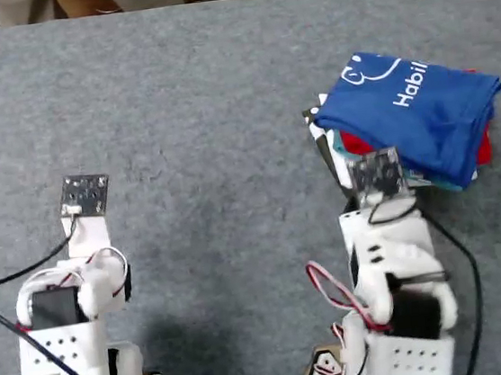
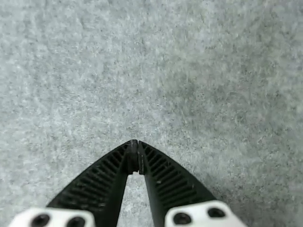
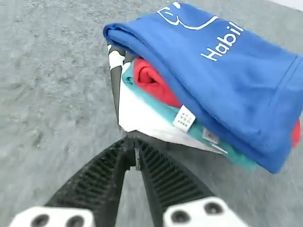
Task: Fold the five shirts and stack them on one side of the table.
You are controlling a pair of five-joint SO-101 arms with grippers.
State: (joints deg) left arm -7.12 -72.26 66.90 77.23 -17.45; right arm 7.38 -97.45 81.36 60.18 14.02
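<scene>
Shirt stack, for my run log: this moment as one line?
shirt stack: folded, blue shirt on top | left gripper: shut, over table | right gripper: shut, at stack's edge

Under your blue shirt (image 1: pixel 414 114) you see just the edges of the red shirt (image 3: pixel 151 78), teal shirt (image 3: pixel 128 78) and white shirt (image 3: pixel 142 119) | from above, the right arm (image 1: pixel 389 253) covers the near corner of those shirts | the high view's lower edge cuts off both arm bottoms

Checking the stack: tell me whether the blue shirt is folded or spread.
Folded: the blue shirt lies doubled atop the red shirt.
</scene>
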